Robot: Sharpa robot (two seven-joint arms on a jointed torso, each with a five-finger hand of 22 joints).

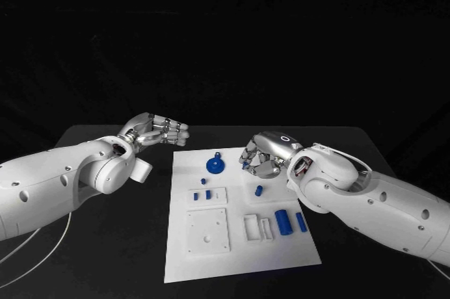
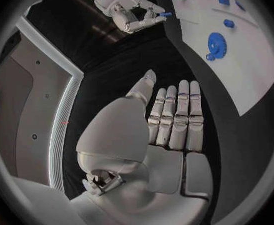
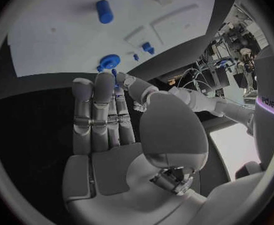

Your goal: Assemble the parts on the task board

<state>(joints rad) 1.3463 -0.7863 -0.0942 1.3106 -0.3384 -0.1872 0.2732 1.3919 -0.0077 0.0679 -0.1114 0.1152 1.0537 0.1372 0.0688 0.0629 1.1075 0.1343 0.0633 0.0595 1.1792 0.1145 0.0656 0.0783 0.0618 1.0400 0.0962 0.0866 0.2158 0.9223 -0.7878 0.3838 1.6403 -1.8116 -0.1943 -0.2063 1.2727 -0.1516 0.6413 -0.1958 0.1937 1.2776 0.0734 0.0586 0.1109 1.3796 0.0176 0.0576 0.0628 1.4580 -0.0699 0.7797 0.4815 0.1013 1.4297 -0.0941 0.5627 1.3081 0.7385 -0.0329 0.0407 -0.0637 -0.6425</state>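
1. Head view: the right robot hand [image 1: 263, 157] hovers over the white board [image 1: 239, 253] near the toothed blue gear [image 1: 216, 166]; a small blue part shows at its fingertips. Likely carrying a part to seat.
2. Left wrist view: the left robot hand [image 2: 174, 122] is held, partly open, above the matte black table [image 2: 121, 60]; the right robot hand pinches a small blue peg [image 2: 164, 15].
3. Right wrist view: the peg isn't discernible.

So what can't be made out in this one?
- Head view: the right hand covers the far right corner of the board and most of what it pinches.
- Left wrist view: the blue part in that hand is too small to identify.
- Right wrist view: its own fingers hide most of that part.
- Head view: the peg is too small to tell its shape.
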